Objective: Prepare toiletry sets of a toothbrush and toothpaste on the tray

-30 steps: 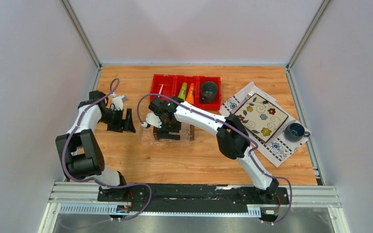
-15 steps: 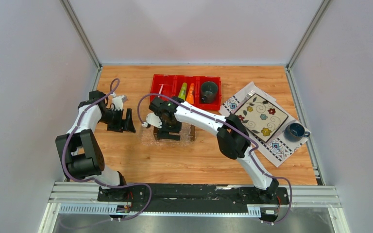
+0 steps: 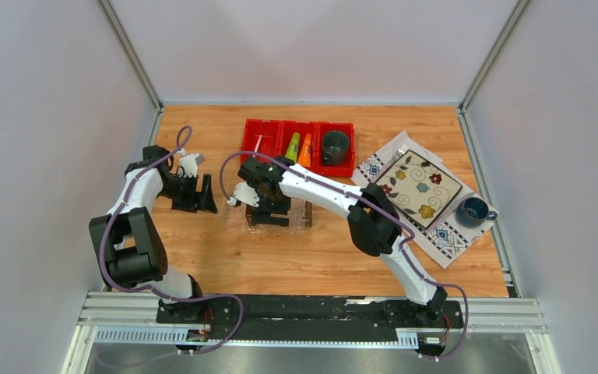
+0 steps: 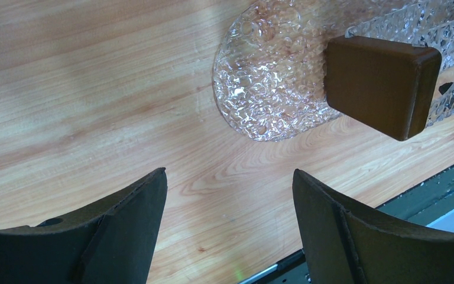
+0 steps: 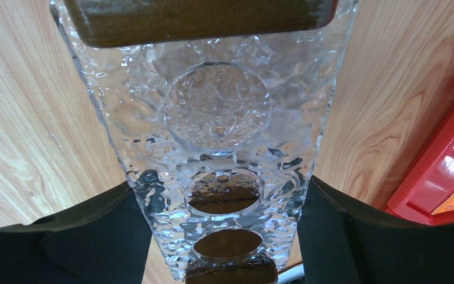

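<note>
The clear tray (image 3: pixel 239 212), with a dark brown handle (image 3: pixel 308 211) at its right end, lies on the wood in front of the red bin (image 3: pixel 250 128). My right gripper (image 3: pixel 269 215) is on it from above. In the right wrist view its fingers press both long sides of the tray (image 5: pixel 219 118), so my right gripper (image 5: pixel 219 183) is shut on it. The white toothbrush (image 3: pixel 258 144) lies in the bin's left compartment. The green toothpaste (image 3: pixel 292 146) and the orange toothpaste (image 3: pixel 305 151) lie in the middle one. My left gripper (image 3: pixel 202 194) hangs open left of the tray (image 4: pixel 266 77), and my left gripper (image 4: pixel 229 173) holds nothing.
A dark mug (image 3: pixel 335 146) fills the bin's right compartment. At the right lies a geometric-patterned cloth (image 3: pixel 444 238) with a flower-patterned square plate (image 3: pixel 420 187) and a blue cup (image 3: pixel 473 209) on it. The red bin's wall (image 5: pixel 449 177) is close to my right finger.
</note>
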Robot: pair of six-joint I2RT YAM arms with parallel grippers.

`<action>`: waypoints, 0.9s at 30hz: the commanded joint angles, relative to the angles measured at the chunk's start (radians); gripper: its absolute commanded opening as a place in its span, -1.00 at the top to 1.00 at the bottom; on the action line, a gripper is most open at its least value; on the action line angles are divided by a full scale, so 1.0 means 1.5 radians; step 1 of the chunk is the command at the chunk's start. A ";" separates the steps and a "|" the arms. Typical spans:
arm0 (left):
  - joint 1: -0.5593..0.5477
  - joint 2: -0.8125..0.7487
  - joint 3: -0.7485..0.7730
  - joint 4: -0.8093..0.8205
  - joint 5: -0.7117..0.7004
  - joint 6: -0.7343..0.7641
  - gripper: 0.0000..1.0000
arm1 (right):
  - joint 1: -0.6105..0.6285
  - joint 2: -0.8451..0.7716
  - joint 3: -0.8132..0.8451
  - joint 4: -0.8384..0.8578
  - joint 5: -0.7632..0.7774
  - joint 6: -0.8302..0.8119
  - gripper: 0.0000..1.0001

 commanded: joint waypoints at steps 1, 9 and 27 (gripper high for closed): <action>0.005 -0.020 -0.004 0.000 0.016 0.019 -0.71 | 0.012 -0.046 0.003 -0.003 0.003 0.011 0.04; 0.006 -0.021 -0.002 0.001 0.014 0.017 -0.71 | 0.013 -0.045 0.003 -0.003 0.006 0.014 0.03; 0.005 -0.022 -0.004 -0.004 0.018 0.022 -0.71 | 0.013 -0.039 0.009 -0.005 0.018 0.029 -0.07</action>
